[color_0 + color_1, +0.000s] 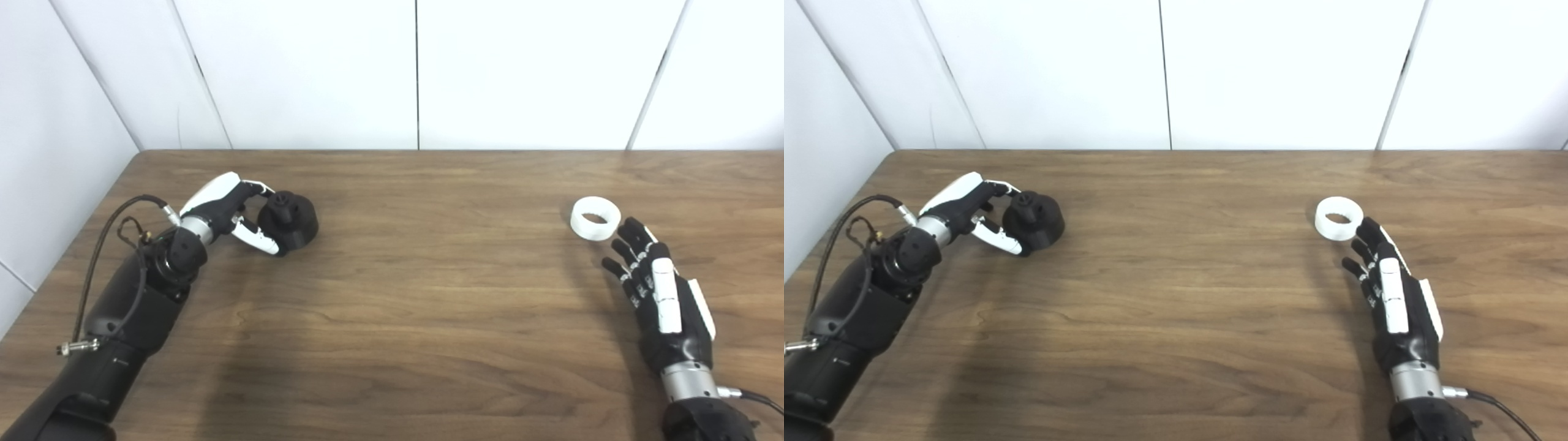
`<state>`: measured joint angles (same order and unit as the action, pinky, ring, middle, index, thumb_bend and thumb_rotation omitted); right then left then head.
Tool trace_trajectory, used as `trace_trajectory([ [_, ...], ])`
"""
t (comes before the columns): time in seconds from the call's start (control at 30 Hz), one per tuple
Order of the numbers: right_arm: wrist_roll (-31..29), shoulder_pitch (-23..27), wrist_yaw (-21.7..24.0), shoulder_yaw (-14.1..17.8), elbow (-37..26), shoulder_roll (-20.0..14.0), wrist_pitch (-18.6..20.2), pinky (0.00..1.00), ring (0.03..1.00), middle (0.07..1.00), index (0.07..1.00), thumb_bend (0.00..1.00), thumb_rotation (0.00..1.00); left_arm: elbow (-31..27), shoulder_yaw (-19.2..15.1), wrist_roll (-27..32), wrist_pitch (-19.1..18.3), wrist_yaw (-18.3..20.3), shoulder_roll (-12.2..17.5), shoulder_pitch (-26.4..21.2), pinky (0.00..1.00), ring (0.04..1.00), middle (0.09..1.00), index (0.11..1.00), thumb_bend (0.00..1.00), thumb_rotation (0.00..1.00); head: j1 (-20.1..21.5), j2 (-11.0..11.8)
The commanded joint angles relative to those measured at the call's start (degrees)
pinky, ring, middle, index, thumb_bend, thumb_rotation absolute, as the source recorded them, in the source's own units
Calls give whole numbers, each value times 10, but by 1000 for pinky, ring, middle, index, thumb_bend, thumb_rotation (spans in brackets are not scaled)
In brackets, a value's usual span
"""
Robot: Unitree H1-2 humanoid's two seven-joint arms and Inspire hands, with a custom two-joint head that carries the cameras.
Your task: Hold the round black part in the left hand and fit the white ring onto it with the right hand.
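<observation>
So this looks like the very start of the job, the pick-up stage for both hands. The left hand point(229, 211) is over at the far left of the wooden table point(392, 318), fingers curled around the round black part point(289, 220), thumb low in front and the other fingers over the back. It's touching or nearly touching, but the part looks like it's sitting on the table, so it reads as a grip being set, not a lift. Whether it's clamped tight is hard to call from here.

The right hand point(658, 294) is on the right side, fingers spread and loosely extended, holding nothing. Its fingertips point(631, 228) are just beside the white ring point(595, 217), which lies flat on the table with its hole facing up, well apart from the black part.

Next move, probably: the right hand needs to get fingers either side of the ring and pinch it without flicking it away, while the left firms up and raises the black part, stub pointing up, so the ring can drop over it.

No brand, label or readable writing anywhere.
</observation>
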<state>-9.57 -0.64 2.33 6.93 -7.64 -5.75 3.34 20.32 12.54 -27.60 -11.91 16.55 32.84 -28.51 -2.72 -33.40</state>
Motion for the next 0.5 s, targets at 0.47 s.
trace_trajectory([
  [0.47, 2, 0, 4, -1, -11, -6, -3, 866, 921, 922, 914, 553, 915, -25, -3, 0, 20, -5, 4, -9, 782, 898, 876, 700, 849, 154, 0, -2],
])
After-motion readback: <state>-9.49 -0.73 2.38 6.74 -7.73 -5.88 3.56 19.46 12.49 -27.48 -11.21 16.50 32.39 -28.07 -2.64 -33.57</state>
